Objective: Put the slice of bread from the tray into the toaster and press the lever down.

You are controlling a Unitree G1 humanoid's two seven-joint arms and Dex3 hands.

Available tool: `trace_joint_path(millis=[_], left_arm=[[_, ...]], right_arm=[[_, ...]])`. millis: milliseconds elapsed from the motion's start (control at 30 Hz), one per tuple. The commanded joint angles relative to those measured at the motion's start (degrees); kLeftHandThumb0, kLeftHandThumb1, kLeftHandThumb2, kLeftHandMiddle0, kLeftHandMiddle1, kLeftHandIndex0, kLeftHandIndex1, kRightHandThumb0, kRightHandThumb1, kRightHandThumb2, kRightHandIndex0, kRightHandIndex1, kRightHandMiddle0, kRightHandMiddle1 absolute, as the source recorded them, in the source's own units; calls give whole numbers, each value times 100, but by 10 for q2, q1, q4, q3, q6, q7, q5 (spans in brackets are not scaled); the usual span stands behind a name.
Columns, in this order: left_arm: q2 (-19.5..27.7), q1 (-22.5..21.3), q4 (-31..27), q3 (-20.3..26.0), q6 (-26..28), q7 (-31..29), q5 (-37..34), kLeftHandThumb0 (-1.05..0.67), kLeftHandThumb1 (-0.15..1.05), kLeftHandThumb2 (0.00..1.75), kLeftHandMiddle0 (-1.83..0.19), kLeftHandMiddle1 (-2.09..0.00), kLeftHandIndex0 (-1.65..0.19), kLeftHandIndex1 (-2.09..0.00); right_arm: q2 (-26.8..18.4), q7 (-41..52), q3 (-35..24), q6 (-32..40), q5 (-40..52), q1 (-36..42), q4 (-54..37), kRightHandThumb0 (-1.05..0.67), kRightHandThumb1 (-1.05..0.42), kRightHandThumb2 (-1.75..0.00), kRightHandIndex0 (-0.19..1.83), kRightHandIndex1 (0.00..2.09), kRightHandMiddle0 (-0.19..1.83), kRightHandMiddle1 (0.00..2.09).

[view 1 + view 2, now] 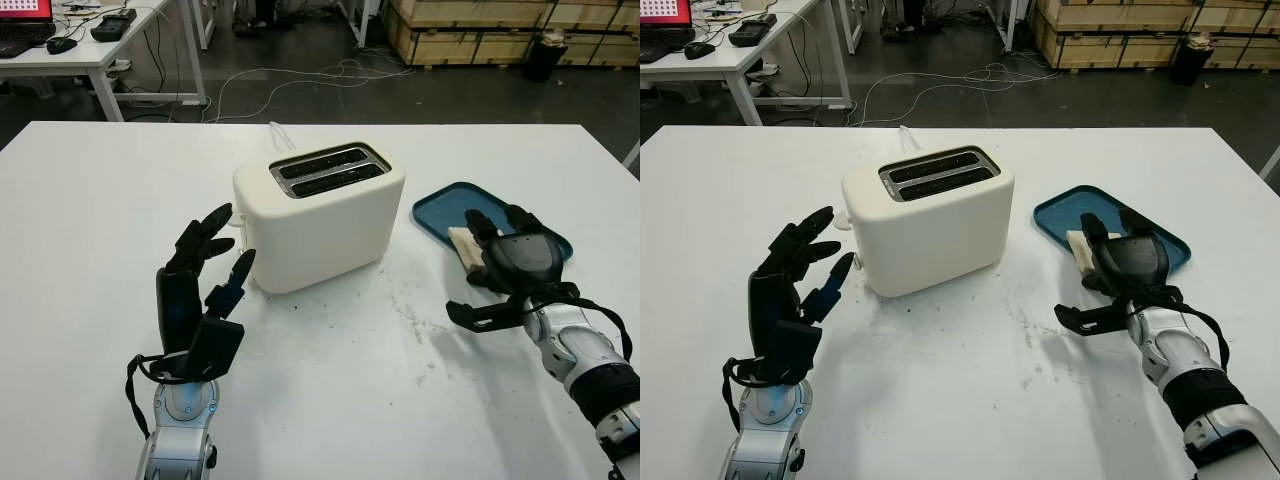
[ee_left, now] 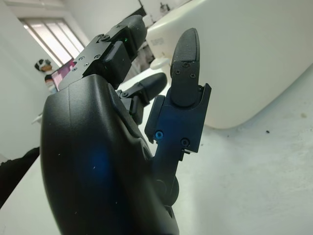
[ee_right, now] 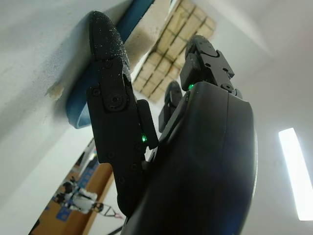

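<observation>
Bread slice [image 1: 1080,246] lay on the blue tray [image 1: 1055,216], right of the cream toaster [image 1: 928,222], partly covered by the right hand [image 1: 1127,262] hovering palm-down above it; whether its fingers gripped the slice could not be told. Left hand [image 1: 790,285] stood open, upright beside the toaster's left end.

A cream two-slot toaster [image 1: 930,222] stands mid-bench. The black right hand [image 1: 1118,272] reaches over a pale bread slice [image 1: 1081,247] on a blue tray [image 1: 1060,215]; the open left hand [image 1: 792,280] hovers beside the toaster.
</observation>
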Motion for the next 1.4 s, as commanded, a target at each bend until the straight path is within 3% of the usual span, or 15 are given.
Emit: trace_joint_path(millis=[0, 67, 133, 167, 200, 233, 300, 333, 467, 533, 800, 1033, 1367], left_arm=[[-1, -6, 7, 1, -11, -1, -2, -46, 92, 17, -33, -108, -51, -32], [1, -8, 9, 1, -14, -2, -2, -47, 92, 17, -33, -109, -51, -32], [3, -8, 9, 1, -15, -3, -1, -47, 92, 18, -33, -109, -51, -32], [1, -8, 9, 1, -15, -4, -3, -47, 92, 18, -33, -109, -51, -33], [0, -8, 10, 0, -16, -2, -1, -46, 92, 18, -32, -110, -51, -33], [0, -7, 10, 0, -15, -1, 0, -46, 92, 17, -32, -110, -51, -33], [-1, -7, 9, -1, -13, 2, 5, -46, 92, 17, -33, -110, -51, -33], [-2, -7, 10, -1, -14, 2, 6, -46, 92, 17, -33, -109, -51, -33], [-3, -7, 9, -2, -13, 3, 7, -45, 92, 16, -33, -108, -51, -33], [-3, -6, 8, -3, -11, 2, 6, -44, 92, 17, -32, -107, -50, -33], [-3, -5, 8, -4, -10, 5, 12, -46, 92, 17, -32, -106, -50, -33], [-2, -4, 11, -4, -15, 4, 10, -43, 92, 17, -32, -106, -50, -34], [-3, -4, 11, -5, -12, 6, 14, -43, 92, 17, -34, -107, -51, -34]], right_arm=[[14, 24, 15, 21, -10, 8, 17, -65, -77, 0, 28, 9, 27, 6], [17, 29, 18, 32, -9, 7, 17, -60, -77, 0, 33, 11, 31, 7], [17, 30, 20, 34, -6, 8, 16, -39, -81, -1, 51, 21, 47, 14], [14, 27, 18, 23, 0, 9, 14, -31, -83, -1, 51, 59, 58, 18], [10, 27, 20, 13, 2, 10, 14, -24, -84, -1, 62, 111, 73, 26], [8, 23, 22, 7, 1, 9, 17, -23, -83, 0, 80, 149, 87, 32], [9, 4, 23, -2, 0, 9, 27, -32, -85, -1, 92, 168, 96, 36], [10, -18, 21, -13, 3, 11, 33, -36, -86, -1, 95, 171, 100, 37], [15, -96, 14, -53, 15, 12, 64, -43, -92, -2, 103, 174, 65, 152], [16, -106, 15, -60, 18, 8, 72, -43, -92, -8, 104, 174, 63, 169], [18, -104, 19, -67, 18, 0, 83, -45, -92, -18, 104, 175, 61, 175], [19, -197, 2, -112, 33, 0, 102, -44, -92, -8, 105, 175, 65, 175], [-12, -190, -8, -123, 28, -42, 58, -49, -92, -56, 104, 175, 55, 175]])
